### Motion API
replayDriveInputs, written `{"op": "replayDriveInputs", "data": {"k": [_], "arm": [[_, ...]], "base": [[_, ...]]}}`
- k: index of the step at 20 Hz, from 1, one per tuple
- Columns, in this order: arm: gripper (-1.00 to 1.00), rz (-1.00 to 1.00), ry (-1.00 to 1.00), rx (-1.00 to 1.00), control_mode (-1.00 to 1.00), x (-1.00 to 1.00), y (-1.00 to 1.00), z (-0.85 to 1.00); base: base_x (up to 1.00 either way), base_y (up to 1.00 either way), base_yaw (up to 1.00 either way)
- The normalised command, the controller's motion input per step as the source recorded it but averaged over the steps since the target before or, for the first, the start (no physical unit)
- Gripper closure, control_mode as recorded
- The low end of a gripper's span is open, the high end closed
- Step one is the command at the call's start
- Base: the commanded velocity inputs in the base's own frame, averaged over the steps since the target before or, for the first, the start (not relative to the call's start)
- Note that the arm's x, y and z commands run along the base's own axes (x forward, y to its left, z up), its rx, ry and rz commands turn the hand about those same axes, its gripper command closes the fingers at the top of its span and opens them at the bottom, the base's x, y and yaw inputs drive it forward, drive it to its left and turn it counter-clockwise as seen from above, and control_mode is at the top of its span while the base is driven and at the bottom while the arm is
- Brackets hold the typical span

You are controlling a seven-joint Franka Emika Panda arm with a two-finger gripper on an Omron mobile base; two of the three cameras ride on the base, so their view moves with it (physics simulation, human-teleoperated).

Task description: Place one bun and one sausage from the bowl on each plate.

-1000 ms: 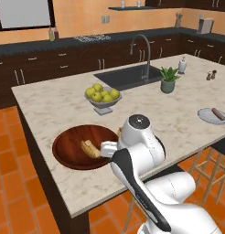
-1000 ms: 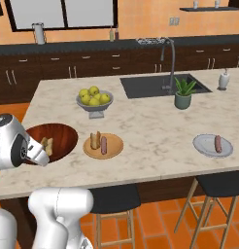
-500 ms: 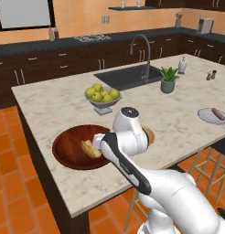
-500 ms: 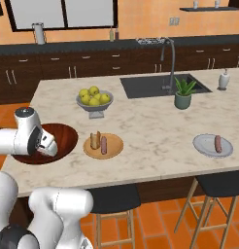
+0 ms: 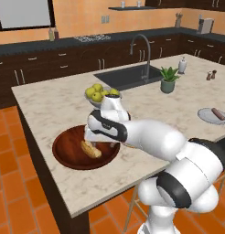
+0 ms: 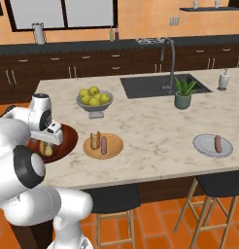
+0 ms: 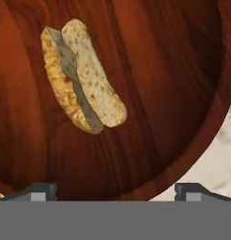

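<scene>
bun [image 7: 82, 77] lies alone on the floor of the bowl [image 7: 183, 93], slanted in your hand view, its pale cut side showing and dark wood bare all round it. your tool [image 7: 115, 191] hangs just above the bowl with its jaws spread wide, holding nothing and touching nothing; the two tips sit well apart at the bottom of the hand view, on the rim side of the bun and not around it. the bowl's curved rim runs just beside the right tip, with pale bench [image 7: 220, 159] beyond it. in the right base view the bowl sits near the bench's left edge, with the tan plate [image 6: 103, 146] just beside it carrying a bun and a sausage. the grey plate [image 6: 212, 144] lies far to the right with one sausage [image 6: 218, 143] on it, and open bench between the two plates.
</scene>
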Motion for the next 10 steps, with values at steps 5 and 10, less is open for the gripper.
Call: {"op": "replayDriveInputs", "data": {"k": [5,10], "arm": [[-1.0,0.04,0.09,-0.12,-1.0,0.28,0.16,-0.68],[-1.0,0.04,0.0,-0.04,-1.0,0.13,0.03,-0.28]], "base": [[0.0,0.0,0.0],[0.0,0.0,0.0]]}}
